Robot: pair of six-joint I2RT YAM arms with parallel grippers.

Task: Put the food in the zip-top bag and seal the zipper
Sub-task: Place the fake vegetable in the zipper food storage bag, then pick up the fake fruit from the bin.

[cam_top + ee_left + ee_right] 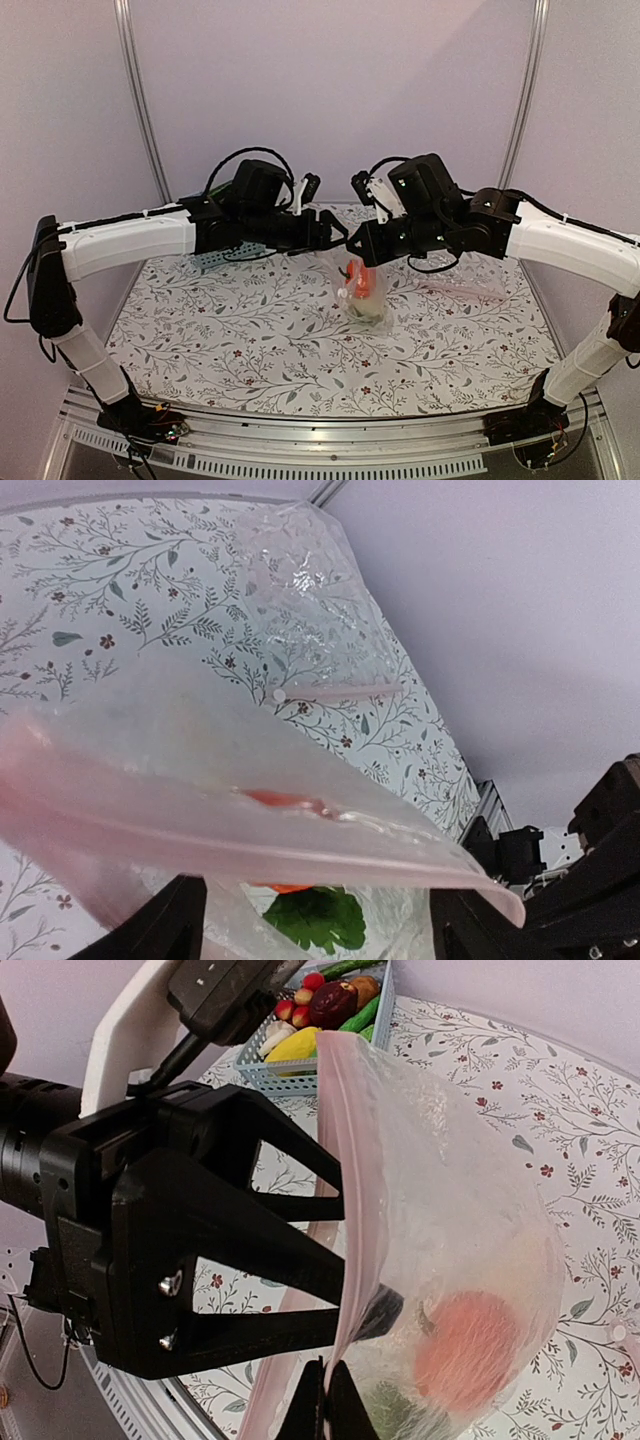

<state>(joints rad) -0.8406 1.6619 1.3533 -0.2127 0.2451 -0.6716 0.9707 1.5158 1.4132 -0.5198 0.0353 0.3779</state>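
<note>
Soft even light, faint shadows; zip-top bag (200, 780) blurred near lens.

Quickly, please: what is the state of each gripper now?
Left gripper: open, jaws inside the bag's open mouth.
Right gripper: closed, holding the zip-top bag.

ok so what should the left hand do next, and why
Probably draw the left hand back out of the bag: its jaws stand open inside the bag's mouth, the right hand grips the bag, and the food is already inside.
</note>
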